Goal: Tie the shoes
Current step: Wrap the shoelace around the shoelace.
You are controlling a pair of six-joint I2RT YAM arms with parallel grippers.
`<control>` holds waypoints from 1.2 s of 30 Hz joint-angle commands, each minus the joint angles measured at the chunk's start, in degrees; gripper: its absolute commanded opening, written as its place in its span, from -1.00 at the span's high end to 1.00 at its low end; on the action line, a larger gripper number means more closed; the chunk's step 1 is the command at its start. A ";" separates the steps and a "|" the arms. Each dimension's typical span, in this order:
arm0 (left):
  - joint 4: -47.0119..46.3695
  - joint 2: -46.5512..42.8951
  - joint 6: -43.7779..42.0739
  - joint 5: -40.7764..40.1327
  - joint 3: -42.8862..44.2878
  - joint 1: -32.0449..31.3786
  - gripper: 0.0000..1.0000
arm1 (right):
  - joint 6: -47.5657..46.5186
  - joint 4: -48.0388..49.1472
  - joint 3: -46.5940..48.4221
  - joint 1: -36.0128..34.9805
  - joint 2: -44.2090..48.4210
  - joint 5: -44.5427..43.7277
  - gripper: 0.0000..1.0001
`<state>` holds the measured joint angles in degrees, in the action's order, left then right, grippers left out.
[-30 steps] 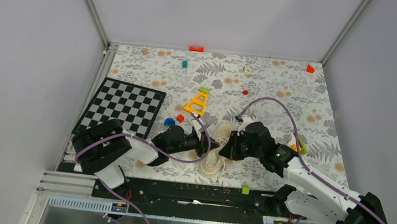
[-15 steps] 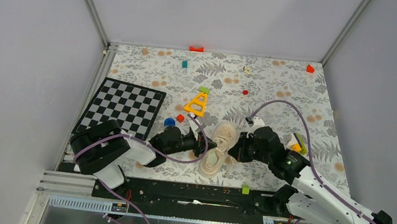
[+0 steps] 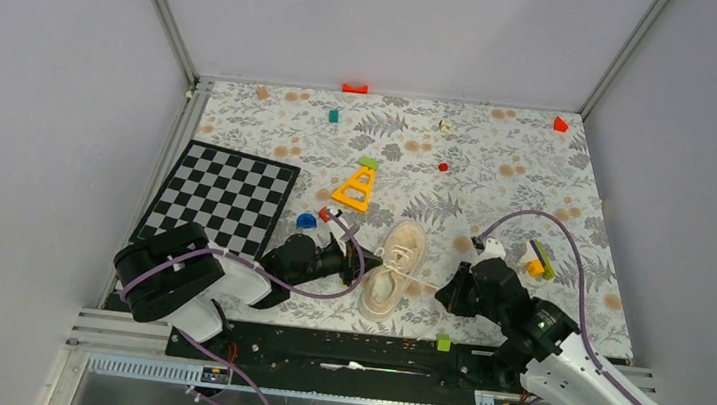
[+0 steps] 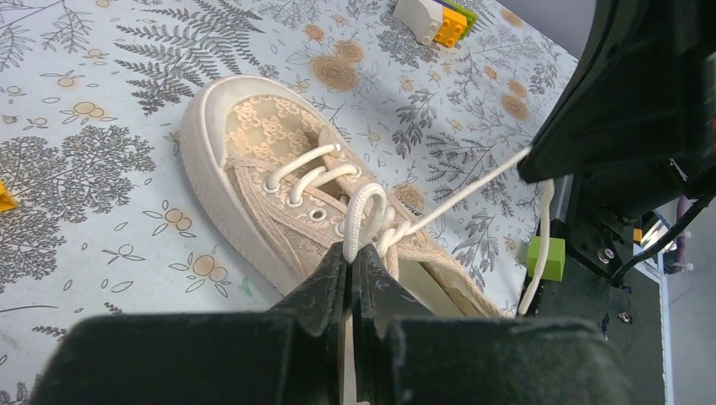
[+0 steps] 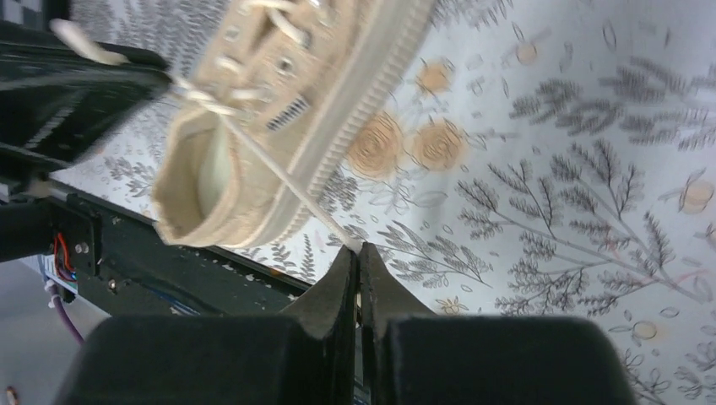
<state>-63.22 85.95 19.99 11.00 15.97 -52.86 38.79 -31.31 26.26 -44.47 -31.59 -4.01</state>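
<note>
1. One black-and-white checkerboard (image 3: 225,194) is laid flat at the far left of the leafy mat (image 3: 518,179), beside the left arm.
2. Just right of it, a small blue piece (image 3: 306,220) and a small red block (image 3: 325,213) are seen close behind the left arm. A yellow cone toy (image 3: 355,190) is stood a bit further back, with a green block (image 3: 369,163) at its top.
3. The left gripper (image 4: 350,257) is placed low at the left side of the sneaker. Its jaws are pressed together on a lace loop (image 4: 365,207) over the tongue.
4. The sneaker (image 3: 400,247) is set near the front of the mat, between the two grippers. Its toe is pointed to the back and its heel is turned to the black rail (image 3: 319,344).
5. A tight lace (image 4: 460,198) is stretched from the loop across to the right gripper (image 5: 358,253). The jaws there are squeezed together on the lace.
6. A green cube (image 3: 442,343) is left by the rail, between the heel and the right arm.
7. A little pile of white, orange and green blocks (image 3: 535,258) is found just behind the right arm. More small pieces are scattered along the back, well apart from the sneaker.
</note>
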 commanded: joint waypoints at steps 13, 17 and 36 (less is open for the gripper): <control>-3.17 -2.32 -0.05 -5.10 -1.80 0.65 1.00 | 12.88 -3.06 -9.97 -0.30 6.99 -6.07 1.00; 1.93 -3.74 -1.32 -2.07 1.56 0.57 1.00 | 9.88 -2.39 -7.68 -0.33 6.30 -3.95 1.00; 10.95 3.65 -4.42 10.40 14.13 0.63 1.00 | -9.17 -0.75 7.98 -0.30 -10.88 7.84 1.00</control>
<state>-51.24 88.12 16.69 17.23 27.59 -52.53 35.73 -33.67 29.87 -44.58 -38.59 0.99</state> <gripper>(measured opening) 0.024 0.021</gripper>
